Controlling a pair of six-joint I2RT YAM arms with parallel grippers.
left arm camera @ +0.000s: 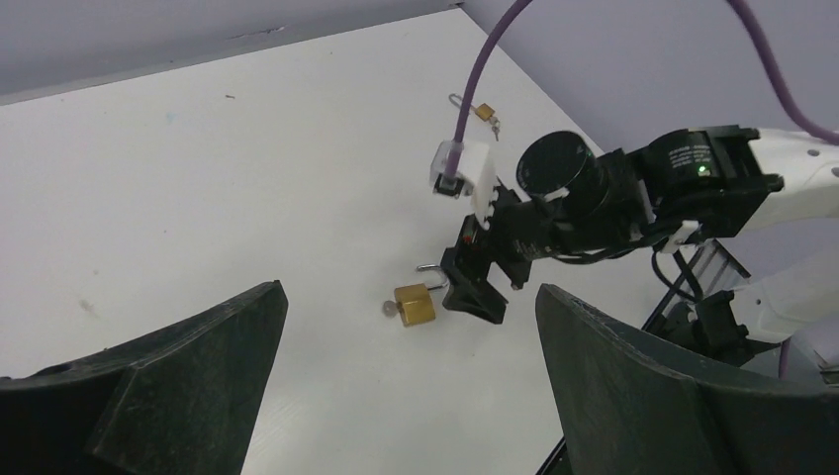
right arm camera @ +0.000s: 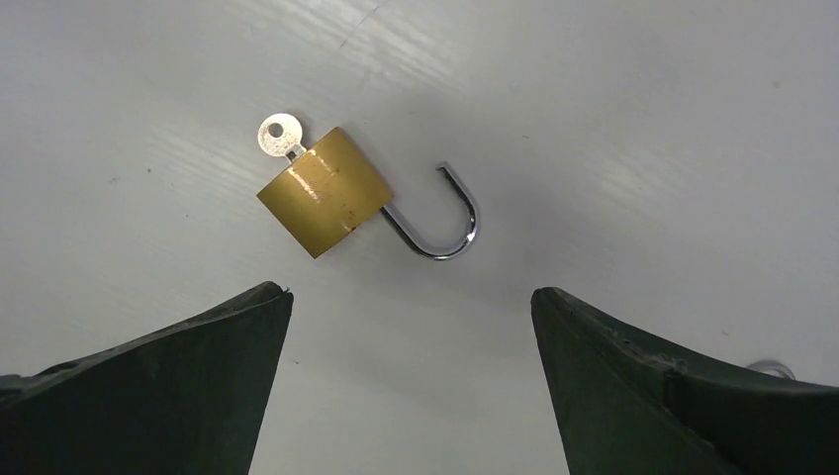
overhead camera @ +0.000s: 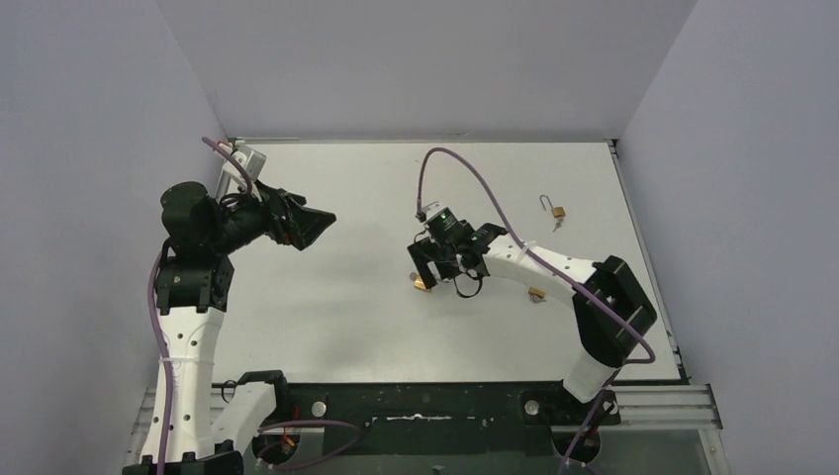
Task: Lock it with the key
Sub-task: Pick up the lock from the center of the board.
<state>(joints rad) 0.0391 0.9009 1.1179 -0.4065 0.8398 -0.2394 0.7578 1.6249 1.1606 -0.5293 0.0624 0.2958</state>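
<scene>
- Spread wide and holding nothing, the right jaws are hanging directly over the padlock [right arm camera: 322,191], which is lying flat near the middle of the table [right arm camera: 643,99].
- The left jaws are likewise standing open and empty, hovering above the left side of the table and pointing across towards the lock.
- A slip is looking like the main danger to me: the table is appearing smooth and the lock is resting loose on it. Jaws closing off-centre on the brass could be sending it skidding or spinning instead of gripping it.
- The key [right arm camera: 280,134] is sitting in the end of the body with only its small round head sticking out. A careless pinch could be bending it, tugging it out, or turning the whole lock rather than the cylinder, since nothing is bracing the body.
- The shackle [right arm camera: 447,226] is standing open, its free end clear of the body. Pressing it down while it is swung out of line would be jamming it against the brass.
- The padlock is showing a squat, shiny brass block and a bright steel hoop.
- A second padlock [overhead camera: 557,211] is lying far right, well apart.
</scene>
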